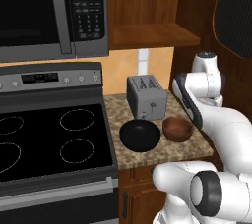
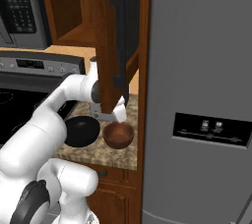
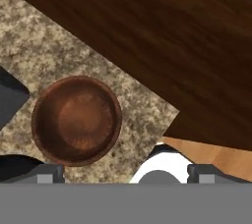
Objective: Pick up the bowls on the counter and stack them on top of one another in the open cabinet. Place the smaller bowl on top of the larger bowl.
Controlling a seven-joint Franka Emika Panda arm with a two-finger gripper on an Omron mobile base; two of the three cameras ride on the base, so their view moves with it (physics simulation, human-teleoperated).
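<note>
The left base view takes in the grey metal toaster point(image 1: 146, 97) at the back of the speckled tan granite tabletop point(image 1: 185, 150), with the wide matte black round bowl point(image 1: 140, 135) just in front of it. The smaller reddish-brown wooden bowl point(image 1: 177, 128) sits just beside the black one, both empty and upright. The right base view shows the dark reddish-brown wall cabinet point(image 2: 69, 35), its door hanging before the arm. The hand view looks down into the wooden bowl's ringed hollow point(image 3: 77, 120); the claw point(image 3: 125, 174) is spread wide, grasping nothing.
</note>
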